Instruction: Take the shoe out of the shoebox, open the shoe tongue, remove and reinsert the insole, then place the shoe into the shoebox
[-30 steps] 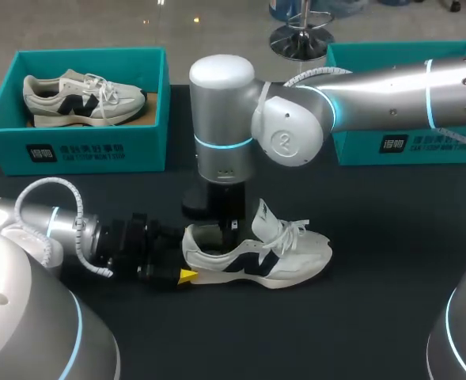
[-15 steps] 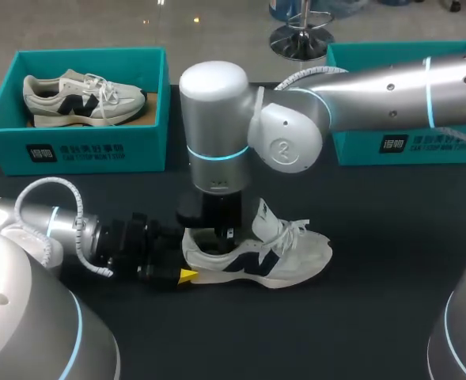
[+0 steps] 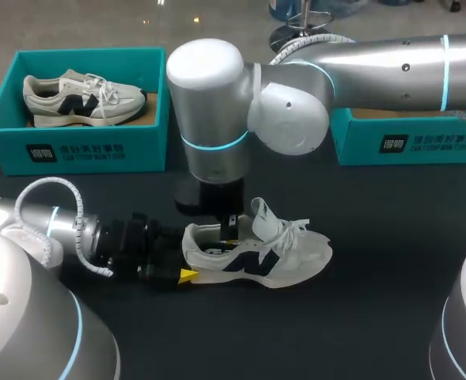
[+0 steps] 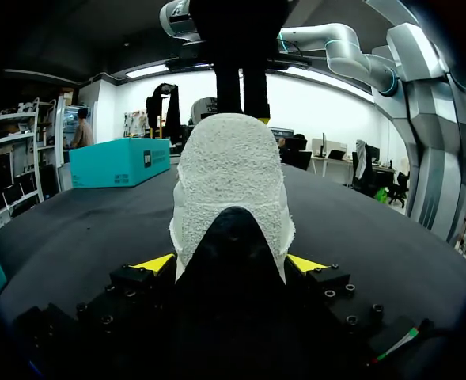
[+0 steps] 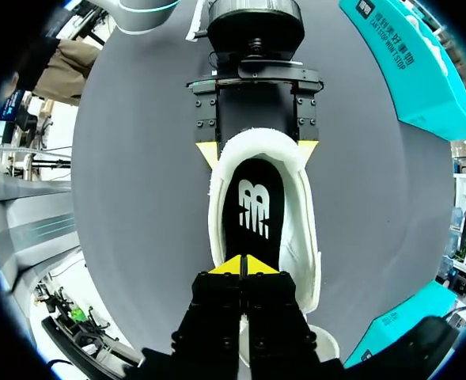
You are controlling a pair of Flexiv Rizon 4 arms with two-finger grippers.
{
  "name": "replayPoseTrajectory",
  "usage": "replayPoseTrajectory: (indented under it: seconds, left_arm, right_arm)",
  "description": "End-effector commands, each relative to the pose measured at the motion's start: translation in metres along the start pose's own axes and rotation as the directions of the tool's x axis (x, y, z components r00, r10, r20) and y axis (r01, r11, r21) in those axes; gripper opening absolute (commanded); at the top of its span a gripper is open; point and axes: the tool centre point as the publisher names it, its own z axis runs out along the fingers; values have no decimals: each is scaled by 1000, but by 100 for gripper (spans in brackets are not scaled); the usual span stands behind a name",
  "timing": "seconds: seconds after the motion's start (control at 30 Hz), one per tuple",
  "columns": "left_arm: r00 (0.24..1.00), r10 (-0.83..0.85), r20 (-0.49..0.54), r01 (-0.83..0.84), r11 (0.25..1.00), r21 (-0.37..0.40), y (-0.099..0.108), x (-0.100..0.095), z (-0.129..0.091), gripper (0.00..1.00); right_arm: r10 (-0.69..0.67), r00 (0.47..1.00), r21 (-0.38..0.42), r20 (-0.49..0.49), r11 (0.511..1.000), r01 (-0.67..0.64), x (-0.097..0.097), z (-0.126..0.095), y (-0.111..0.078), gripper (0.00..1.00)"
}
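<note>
A white sneaker point(image 3: 258, 253) with dark side marks lies on the black table, toe to the right, tongue and laces pulled up. My left gripper point(image 3: 183, 273) lies low at its heel point(image 4: 231, 174), one yellow finger point(image 4: 155, 263) on each side, shut on it. My right arm comes in from the right and hangs over the shoe's opening. My right gripper point(image 5: 244, 267) is shut, its tips together just above the black insole point(image 5: 255, 207), which lies flat inside the shoe. Nothing shows between its tips.
A teal shoebox point(image 3: 74, 150) at the back left holds a second white sneaker point(image 3: 82, 96). Another teal box point(image 3: 407, 142) stands at the back right, partly behind my right arm. Bare black table lies in front of the shoe.
My right arm has risen and swung slightly left, lifting its shut fingers from inside the shoe's opening to just above it. The shoe and my left gripper have kept still.
</note>
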Motion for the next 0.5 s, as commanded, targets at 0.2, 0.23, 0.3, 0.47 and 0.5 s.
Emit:
replayPoseTrajectory:
  seconds: [0.2,0.23,0.3,0.47,0.5]
  left_arm:
    - [1000,0,1,0,1000,-1,2,-1,1,0]
    - [1000,0,1,0,1000,-1,2,-1,1,0]
    - [1000,0,1,0,1000,-1,2,-1,1,0]
    - [1000,0,1,0,1000,-1,2,-1,1,0]
    - [1000,0,1,0,1000,-1,2,-1,1,0]
  right_arm:
    - [-15,1000,-13,-2,1000,15,-2,4,4,0]
    - [-15,1000,-15,-5,1000,15,-3,6,4,0]
    - [-18,1000,-17,-15,1000,18,-5,11,6,0]
    - [-26,999,-17,-44,1000,25,-13,27,8,0]
    - [-26,999,-18,-46,1000,25,-14,30,8,0]
